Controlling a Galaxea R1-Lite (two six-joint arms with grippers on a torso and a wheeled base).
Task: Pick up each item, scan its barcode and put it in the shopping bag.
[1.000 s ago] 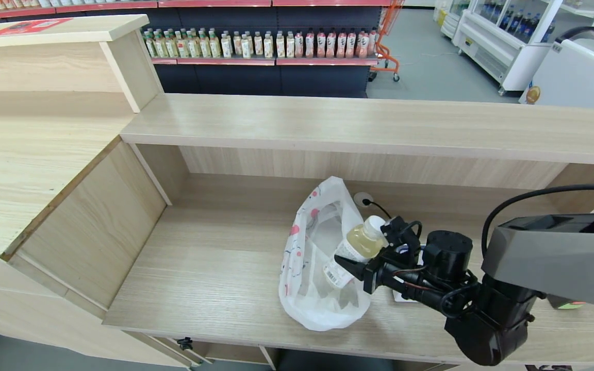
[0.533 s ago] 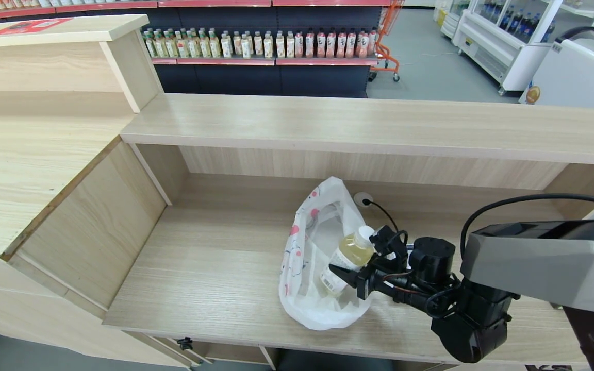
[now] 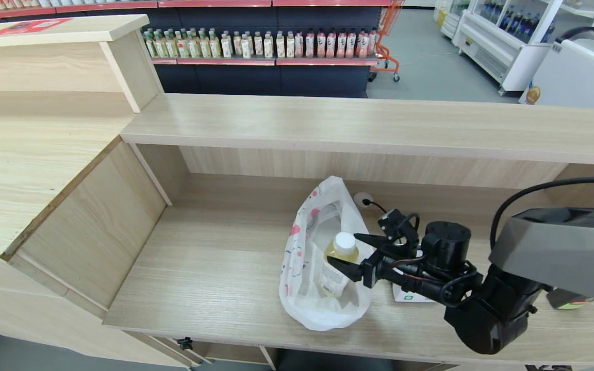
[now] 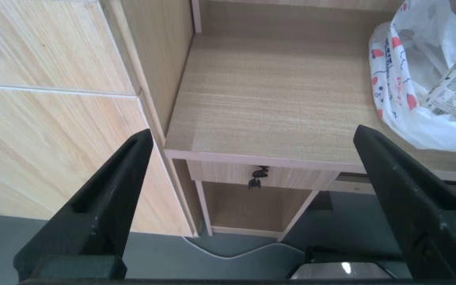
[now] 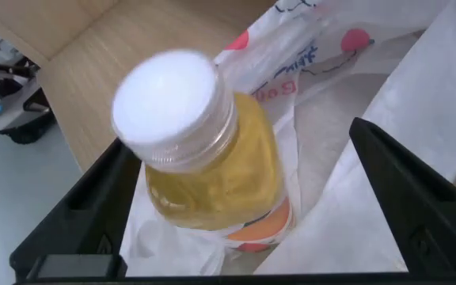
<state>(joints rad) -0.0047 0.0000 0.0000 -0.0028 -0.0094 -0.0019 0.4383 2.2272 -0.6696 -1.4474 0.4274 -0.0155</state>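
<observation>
Your right gripper (image 3: 343, 248) has its black fingers spread wide, one on each side of the clear plastic bottle of yellow drink with a white screw cap (image 3: 339, 263), and neither finger appears to press on it. The bottle stands nearly upright inside the white plastic shopping bag with red and blue print (image 3: 297, 242), which sits open on the lower shelf of the light wooden checkout counter (image 3: 214, 268). The wrist view shows the cap between the fingers with bag film to the right and below.

You are at the release end of the bagging step for this bottle, and it looks done. The next move calls for lifting the right gripper straight up and clear. Mind the thin bag wall next to the near finger, since snagging it could tip the bottle.

Your left gripper (image 4: 253, 136) hangs off the counter's front edge with its fingers spread, holding nothing.
</observation>
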